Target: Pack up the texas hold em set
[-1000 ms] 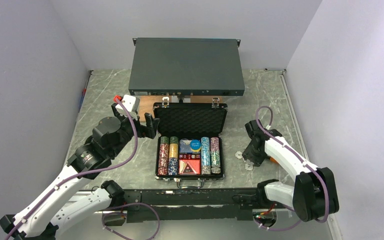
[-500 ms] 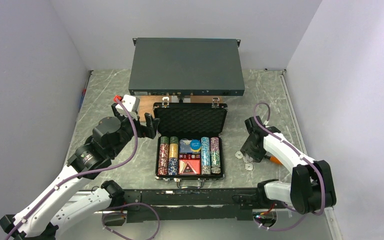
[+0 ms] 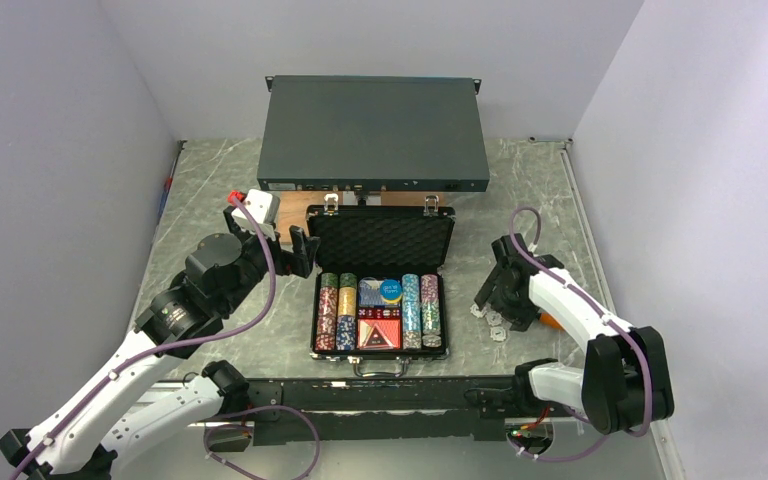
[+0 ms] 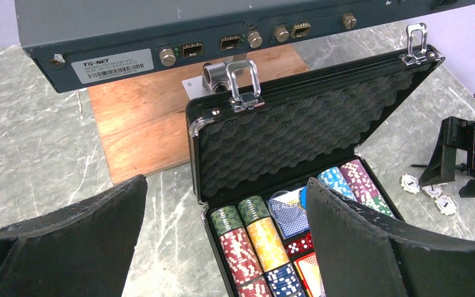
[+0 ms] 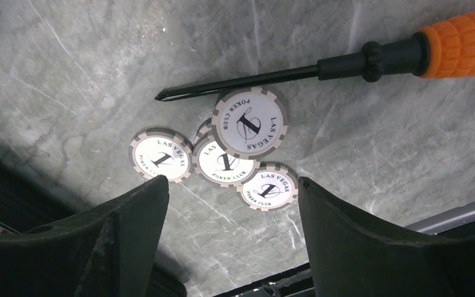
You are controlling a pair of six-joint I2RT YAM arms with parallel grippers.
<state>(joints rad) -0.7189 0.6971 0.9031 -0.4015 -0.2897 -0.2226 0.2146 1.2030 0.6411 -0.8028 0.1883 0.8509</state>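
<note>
While stray chips (image 5: 226,161) lie at case's (image 3: 382,240) three o'clock | right gripper (image 5: 232,182) hovers above, spread for pickup | left gripper (image 4: 227,182) spread, empty.

Open case (image 3: 383,290) sits mid-desk (image 3: 220,170), rack box (image 3: 373,130) behind it. Loose chips (image 5: 226,154) lie right of case, screwdriver (image 5: 321,65) just beside them.

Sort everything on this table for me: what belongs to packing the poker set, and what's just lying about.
Belongs to the job:
- case, open
- chip rows in it
- cards
- dice
- blue disc
- loose chips on the table right of the case

Just lying about:
- rack box
- board under it
- screwdriver by the loose chips
</note>
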